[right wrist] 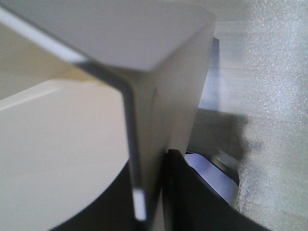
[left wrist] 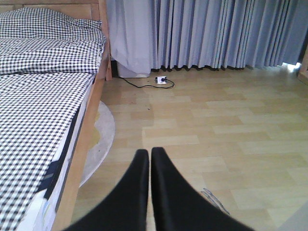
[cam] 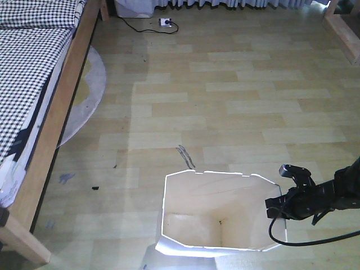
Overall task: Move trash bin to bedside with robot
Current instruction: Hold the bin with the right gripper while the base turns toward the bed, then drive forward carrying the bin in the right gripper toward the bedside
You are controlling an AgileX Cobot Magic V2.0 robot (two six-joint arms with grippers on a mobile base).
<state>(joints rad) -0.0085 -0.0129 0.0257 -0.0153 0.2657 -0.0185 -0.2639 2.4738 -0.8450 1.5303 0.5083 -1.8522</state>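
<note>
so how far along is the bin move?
Done: the right tool is clamped on the rim of the trash bin; the right wrist view shows the wall pinched. In hand: the bin is mid-room, apart from the bed. Left: cross the floor to the bedside. The left tool is shut and empty.

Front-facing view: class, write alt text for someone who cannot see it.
The black right gripper grips the rim of a white bin on a wooden floor. A bed with checked bedding runs along the left.
</note>
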